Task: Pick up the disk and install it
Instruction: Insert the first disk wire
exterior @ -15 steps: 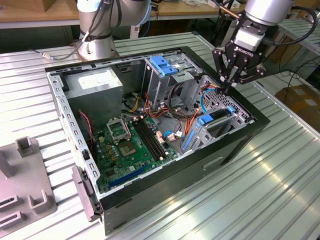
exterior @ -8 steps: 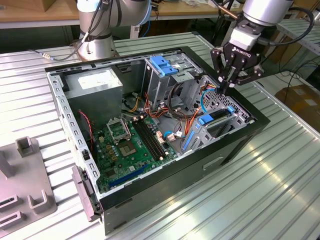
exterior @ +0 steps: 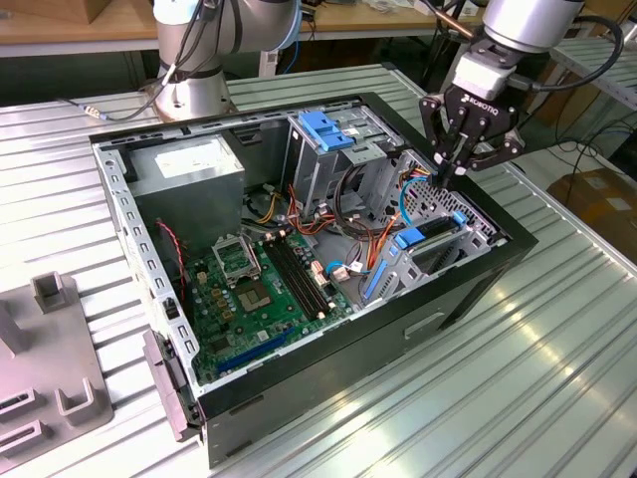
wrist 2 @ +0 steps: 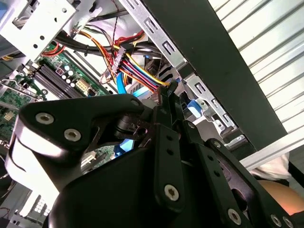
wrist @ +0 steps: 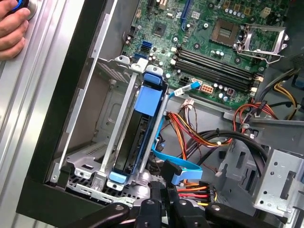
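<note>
The disk stands on edge inside the drive bay at the computer case's front corner. It is a dark, flat rectangular drive edged by a blue plastic carrier frame, with a broad blue tab at one end and a smaller one at the other. In the exterior view it lies slotted between grey metal rails, apparently fully seated.

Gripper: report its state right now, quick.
Gripper: nearly shut, fingers slightly apart, most likely holding something, poised over the drive bay where the disk sits in its blue carrier inside the computer case.
</note>
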`<state>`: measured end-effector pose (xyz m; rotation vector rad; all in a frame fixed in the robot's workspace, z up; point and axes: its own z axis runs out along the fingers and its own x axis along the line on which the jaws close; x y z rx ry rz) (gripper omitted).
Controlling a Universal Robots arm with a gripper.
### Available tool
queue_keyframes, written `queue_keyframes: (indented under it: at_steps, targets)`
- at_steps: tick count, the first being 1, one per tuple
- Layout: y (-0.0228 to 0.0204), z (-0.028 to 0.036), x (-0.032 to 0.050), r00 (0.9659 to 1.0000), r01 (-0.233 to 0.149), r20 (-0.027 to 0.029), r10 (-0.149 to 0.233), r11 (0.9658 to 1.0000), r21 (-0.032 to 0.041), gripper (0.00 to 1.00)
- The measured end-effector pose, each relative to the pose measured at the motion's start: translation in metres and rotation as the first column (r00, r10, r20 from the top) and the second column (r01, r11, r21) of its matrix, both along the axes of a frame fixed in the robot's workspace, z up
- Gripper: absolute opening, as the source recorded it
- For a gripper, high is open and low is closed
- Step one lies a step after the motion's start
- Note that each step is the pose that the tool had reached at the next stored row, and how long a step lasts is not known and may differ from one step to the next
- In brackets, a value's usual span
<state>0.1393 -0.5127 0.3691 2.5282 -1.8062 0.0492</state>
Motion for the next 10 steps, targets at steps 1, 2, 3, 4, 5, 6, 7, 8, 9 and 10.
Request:
queue_keyframes:
  at_steps: [1, 2, 3, 4, 5, 6, 7, 8, 9, 10]
  targets:
    - [0.0, 0.0, 0.0, 1.0, 0.0, 0.0, 0.0, 1.0, -0.0001, 0.16]
    - [-0.0001, 0.0, 0.0, 1.0, 0.0, 0.0, 0.0, 1.0, -0.0001, 0.16]
    - [-0.0002, 0.0, 0.0, 1.0, 0.0, 0.0, 0.0, 1.0, 0.0, 0.16]
    - [-0.0002, 0.0, 0.0, 1.0, 0.0, 0.0, 0.0, 1.0, -0.0001, 0.16]
    - [-0.0003, 0.0, 0.0, 1.0, 0.0, 0.0, 0.0, 1.0, 0.0, 0.16]
    - [-0.0003, 0.0, 0.0, 1.0, 0.0, 0.0, 0.0, 1.0, -0.0001, 0.16]
    - [-0.0004, 0.0, 0.0, 1.0, 0.0, 0.0, 0.0, 1.0, 0.0, 0.16]
    - [-0.0004, 0.0, 0.0, 1.0, 0.0, 0.0, 0.0, 1.0, -0.0001, 0.16]
    - [-0.0004, 0.0, 0.0, 1.0, 0.0, 0.0, 0.0, 1.0, -0.0001, 0.16]
    - [-0.0005, 0.0, 0.0, 1.0, 0.0, 0.0, 0.0, 1.0, -0.0001, 0.16]
